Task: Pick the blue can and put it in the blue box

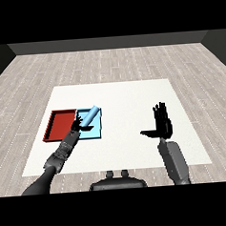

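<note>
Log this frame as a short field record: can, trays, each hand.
can: blue can, tilted, held over the light blue tray
red tray: beside the light blue tray, on its left in view
left hand: fingers curled round the can
right hand: open, fingers straight, holding nothing
surface: white table

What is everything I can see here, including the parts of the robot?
table: one, white, standing on a grey plank floor.
red tray: one, red, at the table's left side.
blue tray: one, light blue, right beside the red tray on its right.
can: one, light blue, tilted over the blue tray, in the left hand.
left hand: one, black on a grey forearm, fingers curled round the can above the blue tray.
right hand: one, black on a grey forearm, fingers straight and pointing up, thumb out to the side, above the table's right half, holding nothing.
</note>
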`<state>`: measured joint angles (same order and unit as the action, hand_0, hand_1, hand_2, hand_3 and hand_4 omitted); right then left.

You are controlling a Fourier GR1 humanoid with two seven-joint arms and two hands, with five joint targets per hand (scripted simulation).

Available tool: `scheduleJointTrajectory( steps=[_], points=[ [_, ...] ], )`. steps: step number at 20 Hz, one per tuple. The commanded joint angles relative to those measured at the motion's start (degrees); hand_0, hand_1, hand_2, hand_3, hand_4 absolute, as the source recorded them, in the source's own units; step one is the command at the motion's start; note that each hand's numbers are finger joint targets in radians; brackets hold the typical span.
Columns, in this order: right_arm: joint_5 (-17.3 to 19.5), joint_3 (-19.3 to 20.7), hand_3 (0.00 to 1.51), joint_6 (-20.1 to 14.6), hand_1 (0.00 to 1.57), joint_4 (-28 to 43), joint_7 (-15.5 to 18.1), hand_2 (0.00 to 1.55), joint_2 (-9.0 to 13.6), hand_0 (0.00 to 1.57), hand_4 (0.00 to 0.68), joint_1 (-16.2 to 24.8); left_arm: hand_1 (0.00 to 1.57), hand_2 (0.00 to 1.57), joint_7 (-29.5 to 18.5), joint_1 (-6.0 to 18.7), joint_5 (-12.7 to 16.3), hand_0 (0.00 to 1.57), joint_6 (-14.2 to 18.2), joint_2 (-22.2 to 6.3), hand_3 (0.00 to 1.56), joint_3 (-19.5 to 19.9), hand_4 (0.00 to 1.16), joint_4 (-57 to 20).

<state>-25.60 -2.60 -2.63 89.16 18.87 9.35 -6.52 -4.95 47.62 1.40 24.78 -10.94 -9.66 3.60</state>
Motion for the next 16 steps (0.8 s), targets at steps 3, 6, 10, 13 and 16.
scheduleJointTrajectory(
  steps=[3,6,10,13,16],
  points=[
    [-2.7,1.8,0.0,2.4,0.0,0.2,-0.6,0.0,0.8,0.0,0.0,-0.6,0.0,0.0,-11.9,-4.5,6.0,0.0,13.5,0.0,0.0,7.0,0.0,6.2],
    [-1.4,1.1,0.0,1.5,0.0,2.2,-0.9,0.0,1.0,0.0,0.0,0.1,0.0,0.0,-20.2,-3.5,7.5,0.0,14.0,-0.1,0.0,9.1,0.0,13.2],
    [-2.7,1.4,0.0,2.1,0.0,3.0,-1.9,0.0,0.9,0.0,0.0,0.6,0.0,0.0,-30.7,-6.8,8.7,0.0,4.5,1.0,0.0,8.9,0.0,23.5],
    [-0.1,1.0,0.0,1.2,0.0,1.0,-2.4,0.0,2.2,0.0,0.0,1.3,0.0,0.0,-37.3,-12.4,10.1,0.0,-1.5,2.4,0.0,8.0,0.0,31.8],
    [0.7,0.0,0.0,1.1,0.0,3.3,-3.2,0.0,2.4,0.0,0.0,2.4,0.0,0.0,-37.5,-17.7,10.5,0.0,-3.6,4.5,0.0,5.4,0.0,41.0]
  ],
)
